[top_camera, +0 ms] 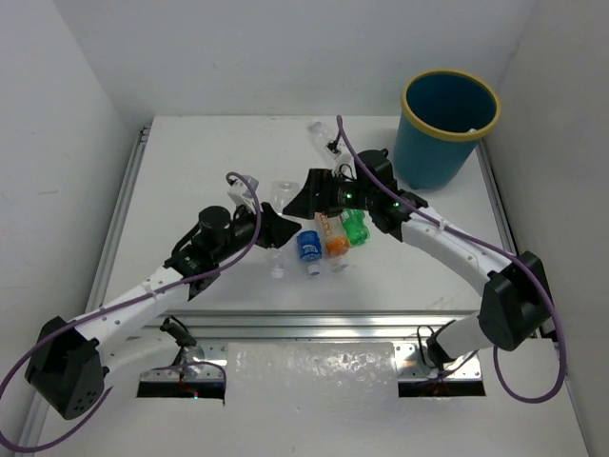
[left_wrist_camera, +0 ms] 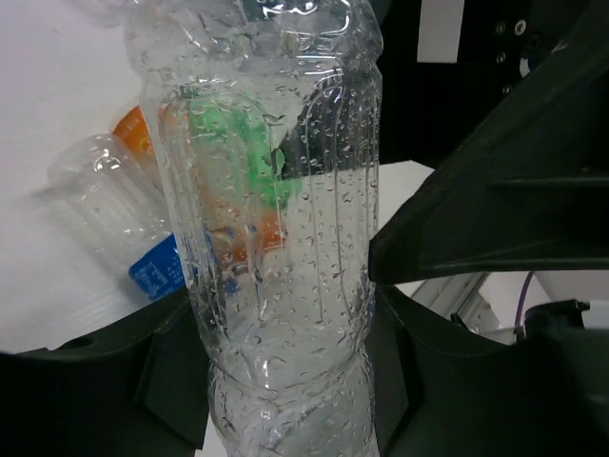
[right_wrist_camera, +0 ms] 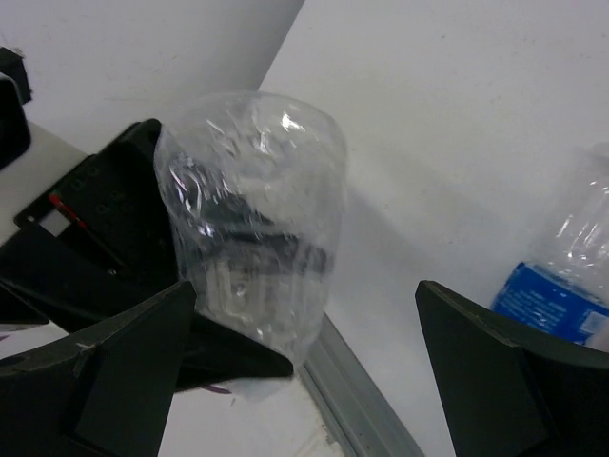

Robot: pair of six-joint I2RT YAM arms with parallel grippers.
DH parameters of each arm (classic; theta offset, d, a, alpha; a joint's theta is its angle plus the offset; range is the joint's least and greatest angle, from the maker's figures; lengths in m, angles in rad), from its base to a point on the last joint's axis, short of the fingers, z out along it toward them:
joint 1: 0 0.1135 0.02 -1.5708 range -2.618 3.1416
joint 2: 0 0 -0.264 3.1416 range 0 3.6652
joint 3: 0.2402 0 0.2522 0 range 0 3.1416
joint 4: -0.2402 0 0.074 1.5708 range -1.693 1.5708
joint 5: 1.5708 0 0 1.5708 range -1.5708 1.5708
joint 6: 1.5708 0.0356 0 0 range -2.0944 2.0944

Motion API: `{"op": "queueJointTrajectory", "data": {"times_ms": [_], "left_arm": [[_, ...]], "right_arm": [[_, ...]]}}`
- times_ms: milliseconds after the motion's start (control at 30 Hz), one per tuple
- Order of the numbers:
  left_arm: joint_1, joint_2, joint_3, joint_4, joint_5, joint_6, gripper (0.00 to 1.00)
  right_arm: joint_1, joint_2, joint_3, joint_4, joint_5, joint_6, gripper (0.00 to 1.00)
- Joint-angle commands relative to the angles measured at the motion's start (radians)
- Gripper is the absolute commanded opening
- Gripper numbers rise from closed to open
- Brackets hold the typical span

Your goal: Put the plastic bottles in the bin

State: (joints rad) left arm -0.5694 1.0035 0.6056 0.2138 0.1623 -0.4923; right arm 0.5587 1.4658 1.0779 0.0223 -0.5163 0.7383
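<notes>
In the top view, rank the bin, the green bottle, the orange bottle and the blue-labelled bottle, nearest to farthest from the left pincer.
1. Blue-labelled bottle, just right of the left pincer.
2. Orange bottle, next right.
3. Green bottle, further right.
4. Bin, far right corner.

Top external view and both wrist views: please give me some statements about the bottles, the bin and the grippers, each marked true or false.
1. The left gripper is shut on a clear plastic bottle. True.
2. The round teal-blue bin with the yellow rim lies tipped on its side. False: it stands upright at the far right of the white table.
3. The green plastic bottle lies beside an orange plastic bottle. True.
4. The right gripper holds the green plastic bottle. False: it is open and holds nothing.
</notes>
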Motion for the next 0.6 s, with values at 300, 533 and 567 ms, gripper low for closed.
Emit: {"op": "queueJointTrajectory", "data": {"times_ms": [300, 533, 567], "left_arm": [[0.005, 0.014, -0.033, 0.249, 0.301, -0.028, 0.34], [0.005, -0.003, 0.081, 0.009, -0.003, -0.034, 0.96], [0.003, 0.01, 0.106, -0.098, -0.062, -0.037, 0.97]], "right_arm": [[0.075, -0.004, 0.008, 0.212, 0.026, 0.101, 0.85], [0.072, -0.024, 0.06, 0.093, 0.122, -0.002, 0.0], [0.069, -0.027, 0.114, 0.014, 0.163, -0.028, 0.0]]}}
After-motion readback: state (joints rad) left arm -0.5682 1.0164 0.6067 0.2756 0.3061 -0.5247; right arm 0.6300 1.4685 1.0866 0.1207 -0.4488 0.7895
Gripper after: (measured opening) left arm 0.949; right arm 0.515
